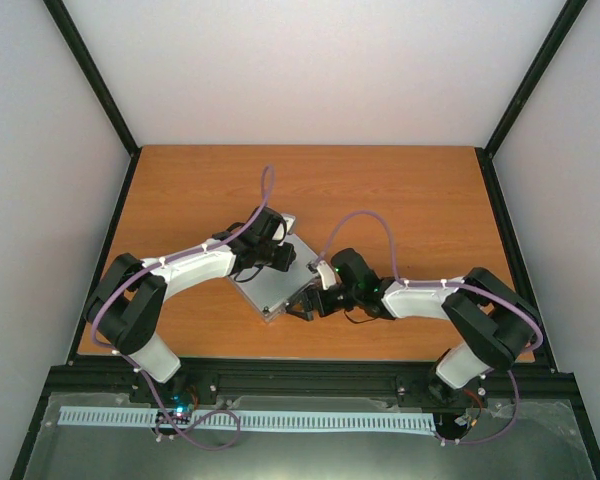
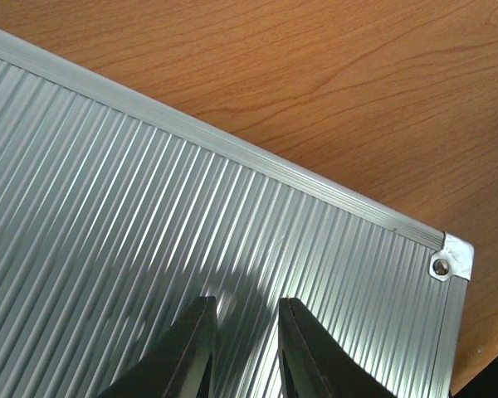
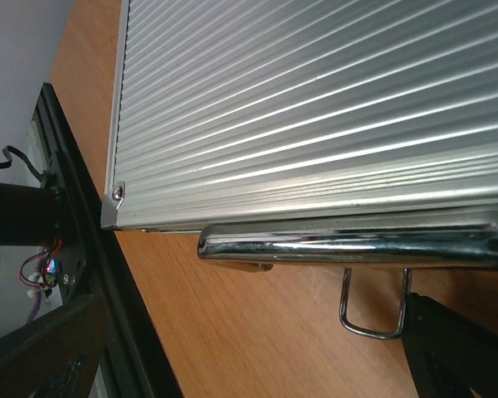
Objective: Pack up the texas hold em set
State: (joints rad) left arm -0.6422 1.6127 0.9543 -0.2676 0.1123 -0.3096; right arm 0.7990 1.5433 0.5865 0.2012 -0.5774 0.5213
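- Top external view shows the silver case (image 1: pixel 270 290) lying shut and flat on the wooden table (image 1: pixel 410 200), slightly left of the middle and turned at an angle to the table's edges
- The left gripper (image 1: pixel 283 260) sits over the far part of the lid; in the left wrist view its fingers (image 2: pixel 201 348) stand a narrow gap apart above the ribbed metal with nothing between them, and whether the tips touch the lid cannot be told
- The right gripper (image 1: pixel 303 303) is at the case's near right edge, jaws spread wide; the right wrist view shows both dark fingers (image 3: pixel 456 348), just beside the case and holding nothing
- Both arms reach in from the near edge and cover parts of the lid from above; bare table surrounds the case on every side
- A black frame (image 3: pixel 91 249) borders the table, with thin red and blue wires (image 3: pixel 40 267) behind it, and pale walls (image 1: pixel 40 150) close in the bench
- The lid is ribbed aluminium with smooth edge strips and a rivet (image 2: pixel 441 266) in a corner plate
- A chrome bar (image 3: pixel 340 245) runs along one side edge, and a wire loop (image 3: pixel 372 311) hangs out from it over the table
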